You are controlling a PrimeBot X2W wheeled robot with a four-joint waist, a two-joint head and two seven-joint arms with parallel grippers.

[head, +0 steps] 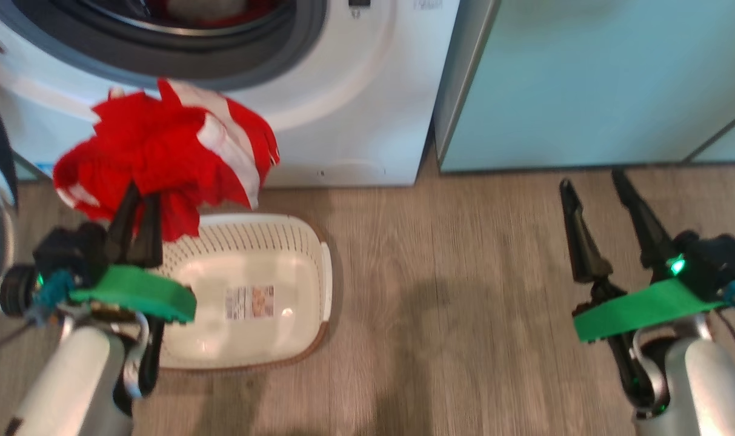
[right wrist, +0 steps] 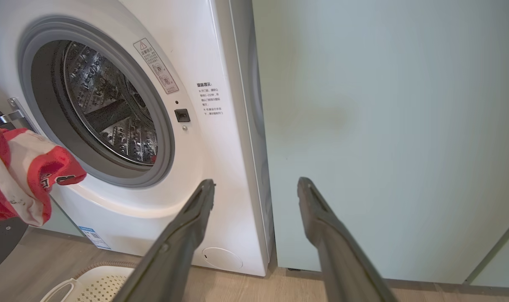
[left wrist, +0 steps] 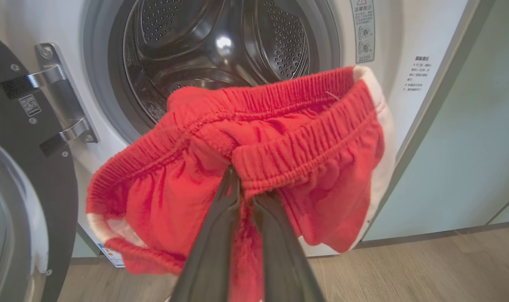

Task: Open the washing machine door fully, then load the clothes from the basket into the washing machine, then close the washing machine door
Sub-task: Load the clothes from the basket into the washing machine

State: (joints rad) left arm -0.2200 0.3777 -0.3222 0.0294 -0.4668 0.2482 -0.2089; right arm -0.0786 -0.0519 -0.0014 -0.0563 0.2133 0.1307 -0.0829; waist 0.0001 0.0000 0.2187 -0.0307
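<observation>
Left gripper (head: 142, 203) clamped the clothes (head: 155, 139) by an apparently thin fold before the washing machine (head: 343, 109), right gripper (head: 591, 178) stood open and empty; drooping fabric could snag the grey seal (head: 297, 42).

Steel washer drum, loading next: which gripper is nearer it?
Left. The left gripper, shut on the red striped garment, hangs before the drum; the open right gripper faces the pale green cabinet.
</observation>
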